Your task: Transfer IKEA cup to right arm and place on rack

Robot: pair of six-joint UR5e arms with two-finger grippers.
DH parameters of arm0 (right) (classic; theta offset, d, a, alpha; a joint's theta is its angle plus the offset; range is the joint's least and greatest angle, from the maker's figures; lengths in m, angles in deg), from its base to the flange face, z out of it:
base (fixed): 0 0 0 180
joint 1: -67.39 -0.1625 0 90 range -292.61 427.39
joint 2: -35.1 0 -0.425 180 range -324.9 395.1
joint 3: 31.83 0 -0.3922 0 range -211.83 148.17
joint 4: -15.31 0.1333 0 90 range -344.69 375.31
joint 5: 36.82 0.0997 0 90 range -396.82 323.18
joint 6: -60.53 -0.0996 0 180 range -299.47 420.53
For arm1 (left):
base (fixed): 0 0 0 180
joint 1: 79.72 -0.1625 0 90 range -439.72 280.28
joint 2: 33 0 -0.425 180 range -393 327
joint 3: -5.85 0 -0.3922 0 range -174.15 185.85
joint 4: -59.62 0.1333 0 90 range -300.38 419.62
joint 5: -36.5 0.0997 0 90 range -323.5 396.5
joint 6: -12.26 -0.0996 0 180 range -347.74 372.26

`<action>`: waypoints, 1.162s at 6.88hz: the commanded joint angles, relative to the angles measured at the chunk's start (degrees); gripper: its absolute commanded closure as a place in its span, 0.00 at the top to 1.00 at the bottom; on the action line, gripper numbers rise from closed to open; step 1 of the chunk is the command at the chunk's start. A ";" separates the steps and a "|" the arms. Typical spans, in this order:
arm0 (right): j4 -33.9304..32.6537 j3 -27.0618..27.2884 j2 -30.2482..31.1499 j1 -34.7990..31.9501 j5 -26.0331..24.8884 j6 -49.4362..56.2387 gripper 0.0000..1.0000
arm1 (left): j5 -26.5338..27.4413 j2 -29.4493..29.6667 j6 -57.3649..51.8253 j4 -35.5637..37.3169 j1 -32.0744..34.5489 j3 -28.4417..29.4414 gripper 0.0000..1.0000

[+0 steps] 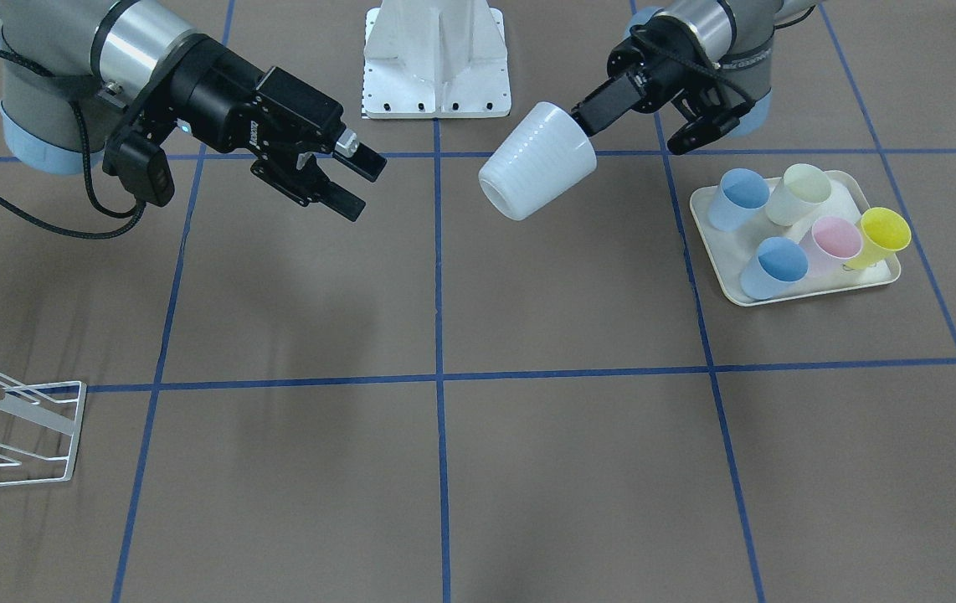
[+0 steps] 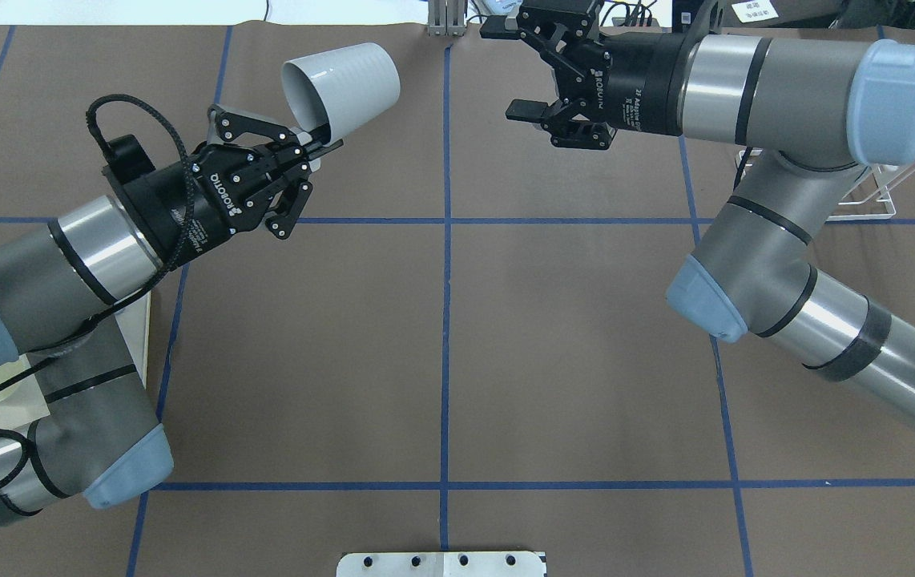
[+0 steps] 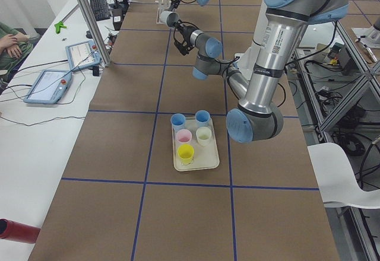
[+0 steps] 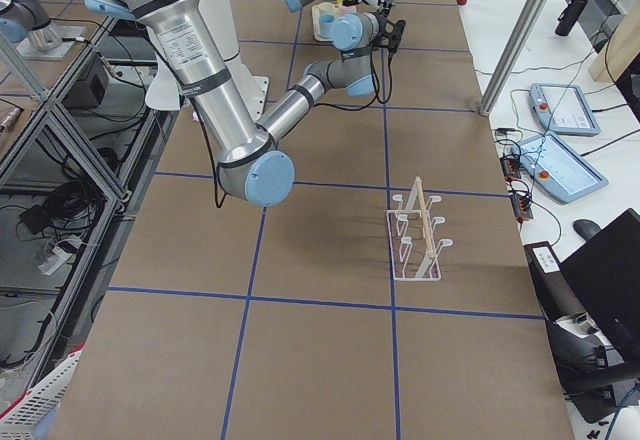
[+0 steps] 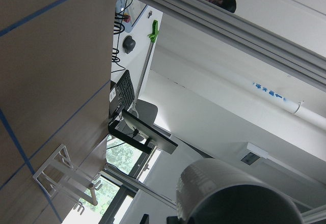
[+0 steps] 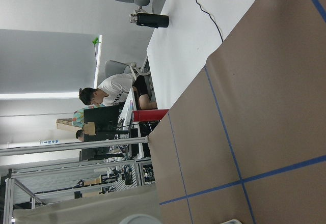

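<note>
White cup (image 2: pixel 345 80) aloft
Ribbed, tapered (tilted), pinched at its rim by left claw (image 2: pixel 315 146); right claw (image 2: pixel 503 70) gapes wide.

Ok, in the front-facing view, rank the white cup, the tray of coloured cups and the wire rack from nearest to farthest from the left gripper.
1. The white cup: pinched at its rim by the left gripper, near the view's middle.
2. The tray: on the table, on the view's right, below that gripper.
3. The rack: at the view's lower left edge, across the table.
</note>
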 commanded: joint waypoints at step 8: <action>0.08 0.00 -0.70 5.85 -7.26 -0.67 1.00 | 0.48 6.06 -1.80 1.25 -0.50 5.44 0.00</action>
